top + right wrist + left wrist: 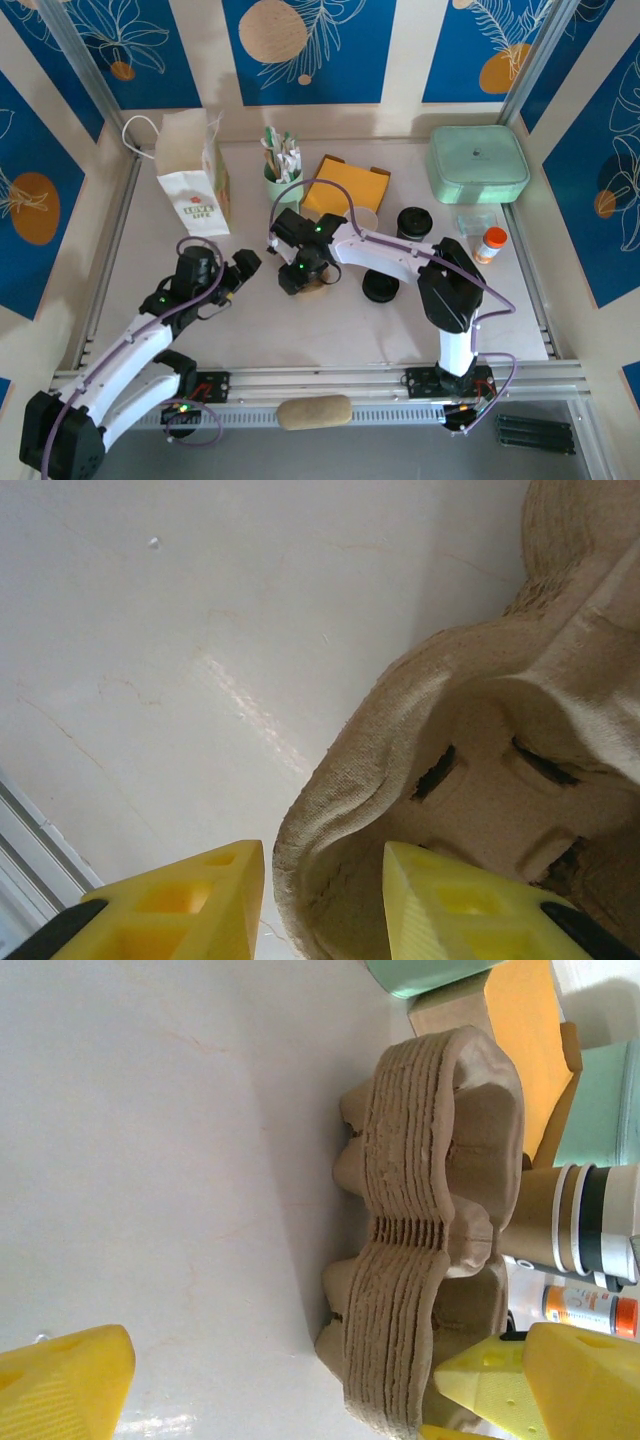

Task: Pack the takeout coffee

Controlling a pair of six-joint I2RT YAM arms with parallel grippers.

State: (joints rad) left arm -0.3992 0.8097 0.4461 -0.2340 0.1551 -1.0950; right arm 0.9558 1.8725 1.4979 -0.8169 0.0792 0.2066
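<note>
The takeout coffee cup [575, 1225] stands upright behind the carriers, kraft brown with white and dark bands at its rim; in the top view it [364, 219] rests beside the yellow pad. A stack of brown pulp cup carriers [318, 280] sits mid-table. My right gripper [325, 900] straddles the top carrier's rim [330, 810], one finger outside and one in the well, with a gap still showing. My left gripper [310, 1390] stands wide open just left of the stack [420, 1210], holding nothing.
A white paper bag [195, 180] stands at the back left. Beside it are a mint-green cup of utensils [280, 182] and a yellow pad [345, 188]. Black lids [415, 222] [381, 288], an orange-capped bottle [491, 243] and a mint box [478, 163] occupy the right.
</note>
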